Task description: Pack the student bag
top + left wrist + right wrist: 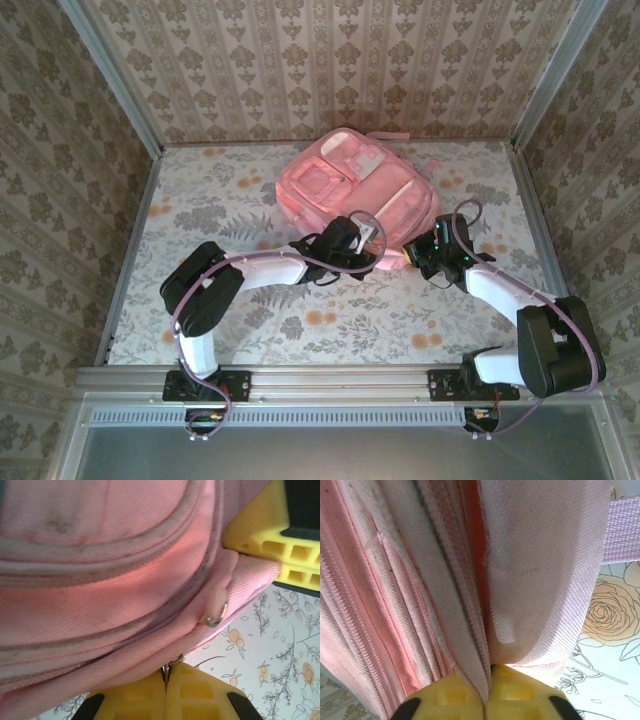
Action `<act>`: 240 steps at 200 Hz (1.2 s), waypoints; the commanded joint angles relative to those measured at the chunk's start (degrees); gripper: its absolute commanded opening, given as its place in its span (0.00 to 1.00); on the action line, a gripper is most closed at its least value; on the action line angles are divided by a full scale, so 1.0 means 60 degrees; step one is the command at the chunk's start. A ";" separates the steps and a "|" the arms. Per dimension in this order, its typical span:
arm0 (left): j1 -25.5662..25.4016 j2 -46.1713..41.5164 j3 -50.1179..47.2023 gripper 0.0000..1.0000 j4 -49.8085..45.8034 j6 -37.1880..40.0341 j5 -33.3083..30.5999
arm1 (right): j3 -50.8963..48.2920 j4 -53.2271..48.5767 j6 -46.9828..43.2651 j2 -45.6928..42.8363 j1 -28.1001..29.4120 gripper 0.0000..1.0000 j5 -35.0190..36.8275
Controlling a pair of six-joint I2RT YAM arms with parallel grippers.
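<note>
The student bag (345,180) lies flat on the flowered table (250,300), just past both grippers and touching them at its near edge, with its zipped pockets facing up.

From above, the left gripper (368,240) sits at the bag's near rim, and the right gripper (418,252) is just to its right at the bag's near right corner. The two are close together but not touching.

In the left wrist view, the left gripper (167,684) has its yellow fingers (135,697) pressed together with no gap. A small metal zipper pull (167,671) is caught in the seam between the tips. Directly ahead of those fingers the pink fabric bulges, with zipper lines running across it. A metal ring (218,614) hangs from the bag's corner, ahead and to the right of the tips. Beyond that ring, the right gripper's yellow fingers (260,535) sit on either side of the same pink corner.

In the right wrist view, the right gripper (487,680) has its jaws nearly together, pinching a thin fold of the bag's fabric. The cloth rises straight up from between the tips. To their left are zipper tracks and pink piping, and to their right is a pale, smooth panel. A pink webbing strap (622,530) runs off that panel's far right side, over the floral table surface.
</note>
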 commanded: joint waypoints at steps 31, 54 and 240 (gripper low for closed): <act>0.0183 -0.0338 -0.0127 0.00 -0.0422 -0.0177 -0.0164 | 0.0658 -0.0778 -0.0802 -0.0841 0.0225 0.63 0.0194; 0.0168 -0.0405 -0.0085 0.00 -0.0448 -0.0159 -0.0091 | 0.0456 -0.0946 -0.0464 -0.1332 0.0517 0.66 0.0105; -0.0034 -0.0499 0.0232 0.00 -0.0498 -0.0096 -0.0134 | -0.2045 -0.0637 0.3994 -0.3810 0.2371 0.72 0.3008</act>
